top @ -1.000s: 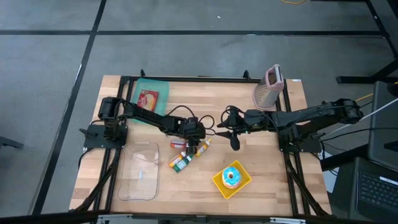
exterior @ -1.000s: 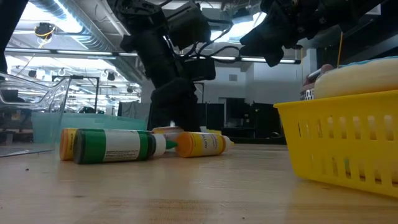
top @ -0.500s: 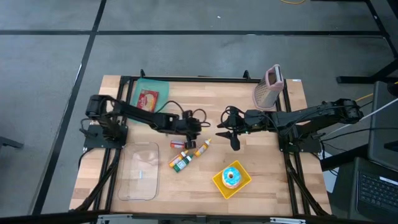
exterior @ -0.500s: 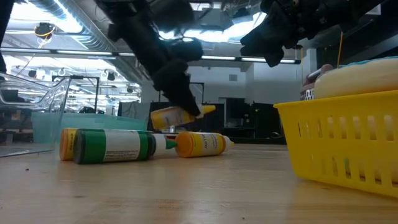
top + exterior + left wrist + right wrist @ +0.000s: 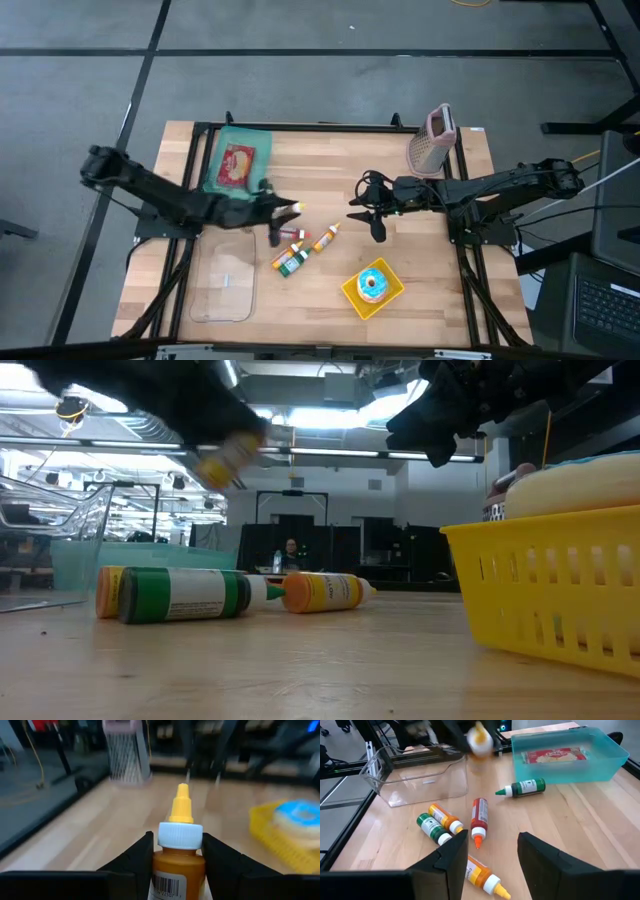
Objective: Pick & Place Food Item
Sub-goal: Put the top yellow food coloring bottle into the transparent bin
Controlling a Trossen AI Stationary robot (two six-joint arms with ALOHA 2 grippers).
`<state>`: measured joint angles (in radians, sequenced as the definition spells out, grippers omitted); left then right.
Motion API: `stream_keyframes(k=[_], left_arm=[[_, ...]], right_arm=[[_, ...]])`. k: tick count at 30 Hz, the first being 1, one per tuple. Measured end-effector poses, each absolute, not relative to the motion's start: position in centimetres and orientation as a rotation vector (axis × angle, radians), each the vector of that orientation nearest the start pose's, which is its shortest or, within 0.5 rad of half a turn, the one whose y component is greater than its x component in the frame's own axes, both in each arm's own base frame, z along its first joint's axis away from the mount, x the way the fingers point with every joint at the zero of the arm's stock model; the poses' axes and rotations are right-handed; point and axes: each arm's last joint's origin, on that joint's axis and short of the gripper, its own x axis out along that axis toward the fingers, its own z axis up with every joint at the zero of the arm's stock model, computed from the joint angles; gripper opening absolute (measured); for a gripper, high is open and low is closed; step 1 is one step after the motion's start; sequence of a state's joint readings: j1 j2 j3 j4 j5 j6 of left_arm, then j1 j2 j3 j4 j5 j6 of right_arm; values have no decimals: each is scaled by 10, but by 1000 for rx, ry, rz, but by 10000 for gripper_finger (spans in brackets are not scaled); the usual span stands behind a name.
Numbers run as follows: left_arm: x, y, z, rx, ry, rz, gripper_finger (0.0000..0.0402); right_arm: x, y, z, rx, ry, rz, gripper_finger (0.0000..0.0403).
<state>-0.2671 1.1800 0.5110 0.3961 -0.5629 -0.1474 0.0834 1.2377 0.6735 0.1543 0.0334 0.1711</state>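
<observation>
Now, what we see, largest first:
Table: we see a wooden top point(image 5: 400, 200) in a black frame, both arms reaching in from its sides.
Clear bin: we find the transparent tub point(image 5: 222, 275) at the left front, just beside the teal bin point(image 5: 236, 162) that holds a red packet.
Yellow basket: it point(image 5: 373, 289) stands at the front right with a blue-frosted doughnut point(image 5: 373, 284) in it.
Grater: we see it point(image 5: 432, 140) upright at the back right.
Left gripper: we see it point(image 5: 268, 208) raised over the table by the clear bin's back corner, fingers point(image 5: 134, 860) clamped on the yellow-capped bottle point(image 5: 179, 855), nozzle pointing right.
Right gripper: it point(image 5: 362, 208) hangs above mid-table, fingers apart, holding nothing.
Loose bottles: we count a green-capped one point(image 5: 290, 262), two orange ones point(image 5: 323, 239) and a red one point(image 5: 291, 234) lying together on the wood between the grippers.
</observation>
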Motion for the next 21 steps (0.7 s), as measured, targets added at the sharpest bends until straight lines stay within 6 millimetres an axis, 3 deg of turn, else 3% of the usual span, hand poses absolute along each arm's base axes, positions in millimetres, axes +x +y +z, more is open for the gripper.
stream_keyframes(k=[5,11,21], left_arm=[[200,-78,226,-37,123,323,136],[173,-112,228,-7,86,350,136],[140,-158,201,-1,28,513,136]], right_arm=[[261,21,234,145,412,14,168],[261,21,234,150,412,13,168],[261,21,234,156,412,12,168]])
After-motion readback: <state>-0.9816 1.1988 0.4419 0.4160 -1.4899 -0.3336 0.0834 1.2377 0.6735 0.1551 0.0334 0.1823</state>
